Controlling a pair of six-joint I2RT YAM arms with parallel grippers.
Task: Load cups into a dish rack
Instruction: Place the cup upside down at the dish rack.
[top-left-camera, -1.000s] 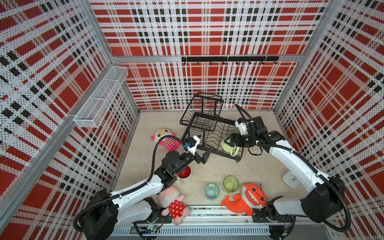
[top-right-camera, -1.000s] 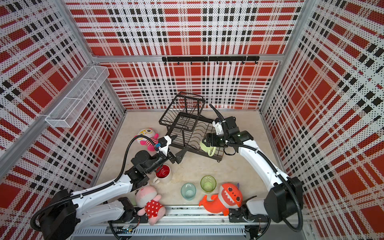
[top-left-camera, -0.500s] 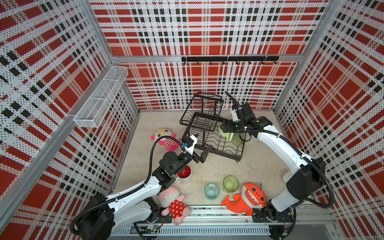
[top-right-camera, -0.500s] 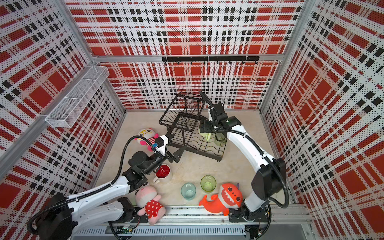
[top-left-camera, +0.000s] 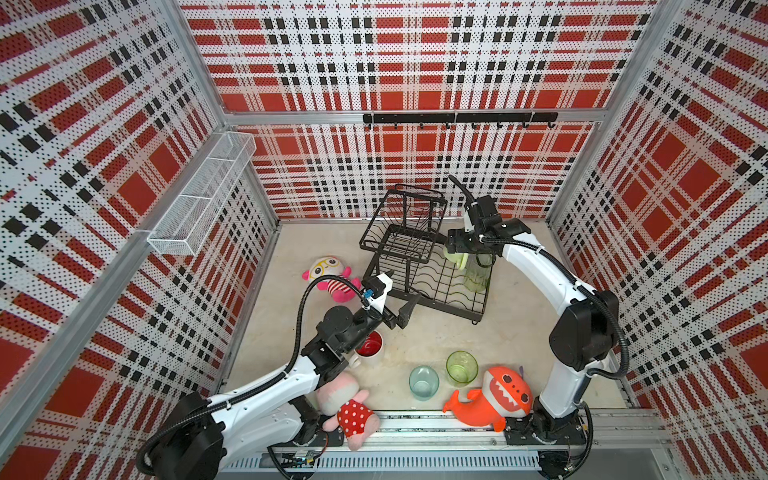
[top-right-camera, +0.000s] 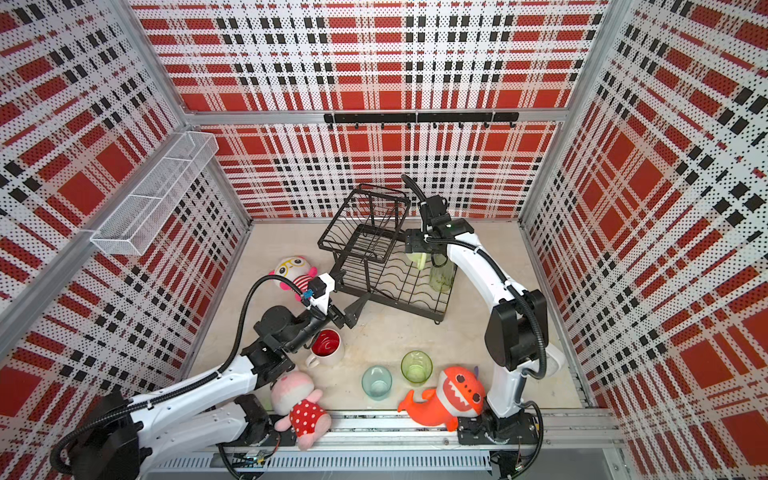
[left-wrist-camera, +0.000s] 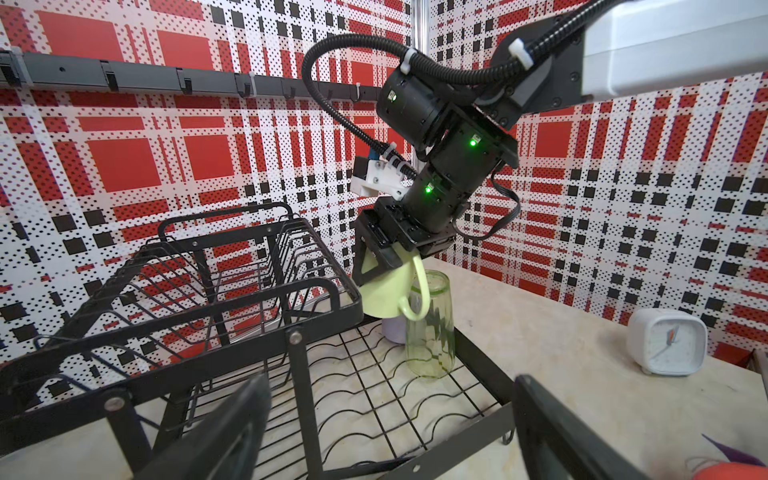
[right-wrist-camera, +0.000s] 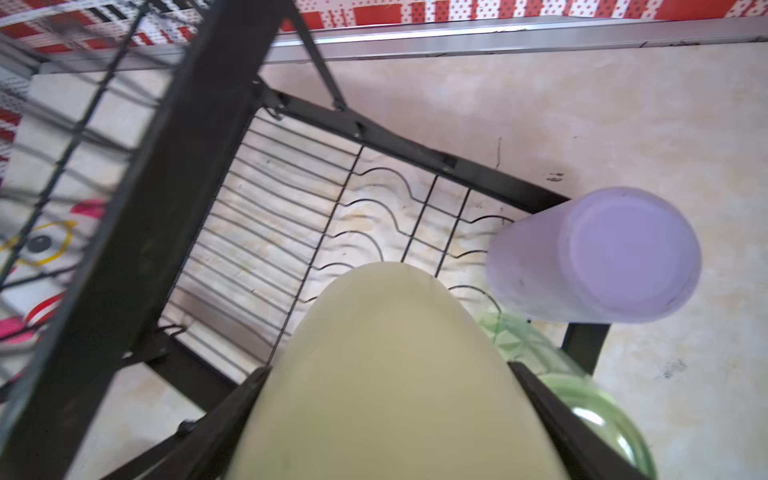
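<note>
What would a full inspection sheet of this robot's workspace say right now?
Surface: beige tabletop, faintly stained.
Job's things: black wire dish rack holds tall green glass and lilac tumbler, both upside down; white mug with red inside, teal glass, short green glass upright on tabletop.
Clutter: orange shark plush, polka-dot plush, bespectacled plush, white clock.
Grippers: left gripper open, empty; right gripper shut on pale green mug over the rack.
Cables: black ribbed hose along each arm.
Surroundings: red plaid walls, black hook rail, white mesh shelf.
</note>
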